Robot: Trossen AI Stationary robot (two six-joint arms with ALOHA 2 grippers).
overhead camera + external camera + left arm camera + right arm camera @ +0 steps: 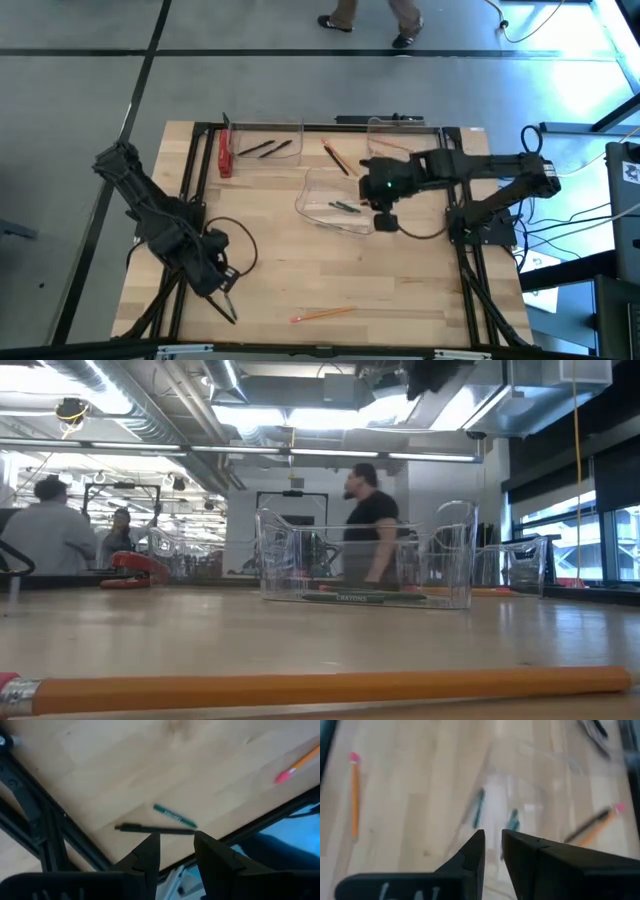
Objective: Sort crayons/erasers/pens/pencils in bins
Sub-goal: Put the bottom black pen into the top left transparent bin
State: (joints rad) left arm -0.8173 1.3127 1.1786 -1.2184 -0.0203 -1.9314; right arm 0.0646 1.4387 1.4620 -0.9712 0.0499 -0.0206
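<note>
Hidden or unclear: the crayons (479, 807) in the middle bin (312, 188) show blurred in the right wrist view; the far right bin (385, 128) is partly covered by the right arm in the high view.
Right pincer (492, 845): hangs over the middle bin's right end, fingers (520, 851) slightly parted, holding nothing.
Left pincer (176, 851): hovers over the table's front left corner, released, fingers apart, with a crayon (174, 815) and a pen (150, 828) lying on the wood just beyond them.
Crayons: two green sticks lie inside the tilted middle bin.
Pens: two dark sticks (268, 148) lie in the far left bin (262, 126).
Pencils: one (320, 314) lies near the front edge; another (335, 157) lies between the far bins with a dark stick beside it.
Table (270, 250): pale wooden planks in a black frame; a red object (225, 155) sits left of the far left bin.
Room: an open workshop with ceiling pipes and lights; a person (368, 520) walks behind the bins, others (50, 525) at left.
</note>
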